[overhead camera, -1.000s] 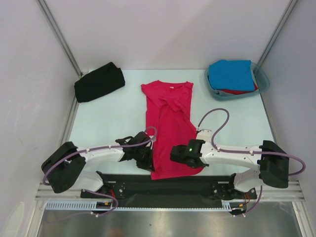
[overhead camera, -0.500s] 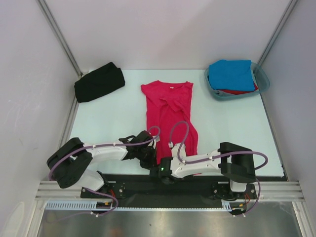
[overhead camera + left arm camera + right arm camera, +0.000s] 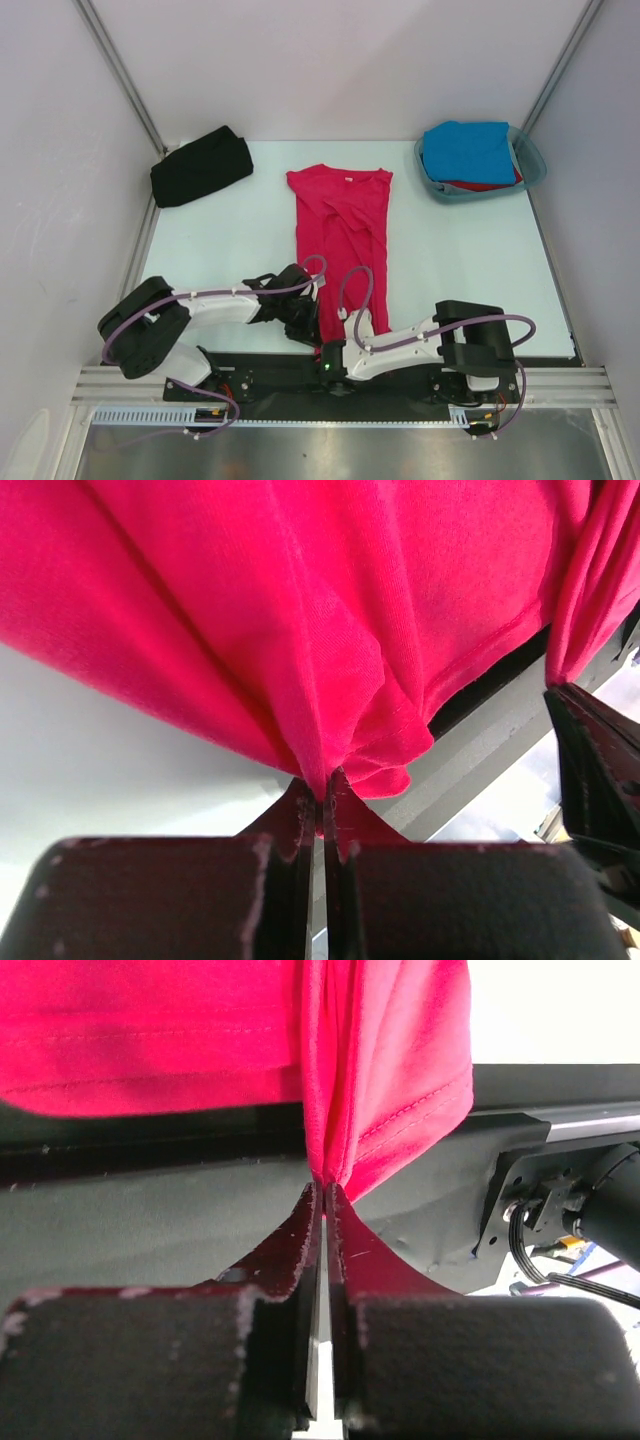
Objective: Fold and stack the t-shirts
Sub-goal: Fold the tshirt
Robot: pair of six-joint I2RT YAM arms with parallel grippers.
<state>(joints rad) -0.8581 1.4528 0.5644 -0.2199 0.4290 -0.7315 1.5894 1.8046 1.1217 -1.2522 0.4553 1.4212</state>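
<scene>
I've got a teal tub at the far right corner of the table, close to the right wall. The table top is pale, almost mint, and matte. White panels close it in: left wall, back wall and that right one. Two slanted metal posts run up the back corners, the left post and the right post. Along the near edge a black plate lies on a silver rail. Below, at my left, is a white slotted duct, then a brushed steel sheet. My left wrist feed shows a patch of pale table.
</scene>
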